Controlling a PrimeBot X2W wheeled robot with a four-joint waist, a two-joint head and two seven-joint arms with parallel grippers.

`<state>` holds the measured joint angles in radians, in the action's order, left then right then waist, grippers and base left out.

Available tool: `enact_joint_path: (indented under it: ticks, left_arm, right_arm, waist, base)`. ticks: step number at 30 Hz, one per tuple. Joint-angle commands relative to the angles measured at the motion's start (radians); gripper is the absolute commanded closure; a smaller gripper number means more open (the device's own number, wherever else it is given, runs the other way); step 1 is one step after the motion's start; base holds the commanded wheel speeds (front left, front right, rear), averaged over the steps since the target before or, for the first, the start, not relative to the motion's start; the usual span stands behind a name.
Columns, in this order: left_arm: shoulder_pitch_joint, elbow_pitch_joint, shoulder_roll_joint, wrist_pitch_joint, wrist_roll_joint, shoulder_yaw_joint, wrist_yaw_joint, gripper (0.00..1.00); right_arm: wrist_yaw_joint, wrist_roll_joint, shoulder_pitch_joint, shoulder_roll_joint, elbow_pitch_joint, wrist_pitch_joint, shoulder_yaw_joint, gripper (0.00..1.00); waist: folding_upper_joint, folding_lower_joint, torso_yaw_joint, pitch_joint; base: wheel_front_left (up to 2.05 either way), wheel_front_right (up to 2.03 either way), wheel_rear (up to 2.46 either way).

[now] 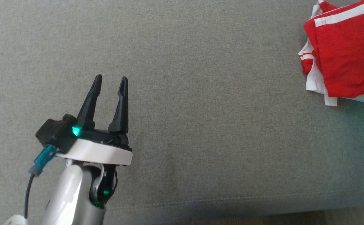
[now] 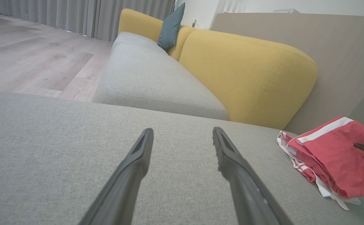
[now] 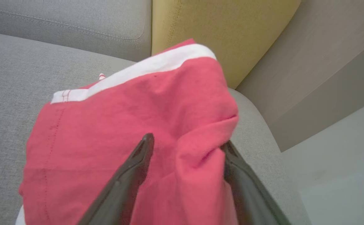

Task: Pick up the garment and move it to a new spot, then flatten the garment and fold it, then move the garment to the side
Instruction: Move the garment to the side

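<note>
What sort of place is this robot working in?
Probably a home living room: a grey sofa with a yellow backrest, a teal pillow, curtains and a wooden floor.

One garment (image 1: 346,56), one teal pillow (image 2: 170,27), two hands — left hand (image 1: 111,78), right hand (image 3: 187,140).

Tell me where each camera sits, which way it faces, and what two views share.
Head view: on the robot's head, looking down at the grey seat cushion; the left gripper, open, at lower left; the red garment at upper right.
Left wrist view: on the left wrist, looking low across the cushion towards the yellow backrest; its own two fingers apart.
Right wrist view: on the right wrist, close above the garment; the right gripper open, a fold of cloth between its fingers.
Shared: all three show the garment and cushion.
</note>
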<state>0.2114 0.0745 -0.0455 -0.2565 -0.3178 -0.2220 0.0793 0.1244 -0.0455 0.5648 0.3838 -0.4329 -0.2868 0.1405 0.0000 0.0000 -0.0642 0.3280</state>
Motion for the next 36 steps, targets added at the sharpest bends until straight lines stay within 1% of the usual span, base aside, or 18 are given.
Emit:
enact_joint_path:
  ticks: [1, 6, 12, 18, 19, 21, 25, 27, 30, 34, 36]
  left_arm:
    - [0.025, -0.026, -0.005, -0.005, 0.008, 0.026, 0.001, 0.00]
    - [0.021, -0.017, -0.005, -0.005, 0.006, 0.024, -0.001, 0.00]
    - [0.009, -0.019, -0.005, -0.005, -0.005, 0.017, -0.014, 0.00]
    - [-0.017, -0.025, -0.005, -0.005, -0.017, 0.013, -0.034, 0.00]
    - [-0.017, -0.025, -0.005, -0.005, -0.017, 0.013, -0.034, 0.00]
    - [-0.026, -0.028, -0.005, -0.005, -0.019, 0.014, -0.040, 0.00]
    - [-0.044, -0.034, -0.005, -0.005, -0.023, 0.018, -0.052, 0.00]
    - [-0.055, -0.035, -0.005, -0.005, -0.024, 0.019, -0.058, 0.00]
    - [-0.074, -0.034, -0.005, -0.005, -0.023, 0.020, -0.064, 0.00]
    - [-0.101, -0.029, -0.005, -0.005, -0.019, 0.020, -0.068, 0.00]
    - [-0.114, -0.027, -0.005, -0.005, -0.017, 0.018, -0.069, 0.00]
  right_arm:
    - [0.006, -0.008, -0.001, 0.012, 0.052, -0.004, -0.003, 0.00]
    - [0.006, -0.009, 0.001, -0.005, 0.094, -0.001, -0.018, 0.00]
    - [0.006, 0.007, 0.015, -0.039, 0.147, 0.025, -0.068, 0.00]
    - [0.006, 0.058, 0.017, -0.107, 0.200, 0.064, -0.122, 0.00]
    - [0.006, 0.058, 0.017, -0.107, 0.200, 0.064, -0.122, 0.00]
    - [0.006, 0.076, 0.004, -0.137, 0.220, 0.083, -0.134, 0.00]
    - [0.006, 0.108, -0.051, -0.211, 0.254, 0.137, -0.147, 0.00]
    - [0.006, 0.124, -0.095, -0.257, 0.267, 0.163, -0.149, 0.00]
    - [0.006, 0.148, -0.171, -0.306, 0.287, 0.206, -0.154, 0.00]
    - [0.006, 0.189, -0.279, -0.331, 0.310, 0.268, -0.159, 0.00]
    - [0.006, 0.247, -0.333, -0.333, 0.310, 0.302, -0.178, 0.00]
  waist:
    - [0.0000, 0.0000, 0.000, -0.007]
    - [0.0000, 0.0000, 0.003, -0.035]
    - [0.0000, 0.0000, 0.019, -0.091]
    - [0.0000, 0.0000, 0.046, -0.160]
    - [0.0000, 0.0000, 0.046, -0.160]
    - [0.0000, 0.0000, 0.058, -0.181]
    - [0.0000, 0.0000, 0.087, -0.223]
    - [0.0000, 0.0000, 0.101, -0.244]
    - [0.0000, 0.0000, 0.119, -0.271]
    - [0.0000, 0.0000, 0.136, -0.300]
    - [0.0000, 0.0000, 0.142, -0.311]
  base:
    - [0.00, 0.00, 0.00]
    - [0.00, 0.00, 0.00]
    - [0.00, 0.00, 0.00]
    - [0.00, 0.00, 0.00]
    - [0.00, 0.00, 0.00]
    - [0.00, 0.00, 0.00]
    - [0.00, 0.00, 0.00]
    - [0.00, 0.00, 0.00]
    - [0.00, 0.00, 0.00]
    - [0.00, 0.00, 0.00]
    - [0.00, 0.00, 0.00]
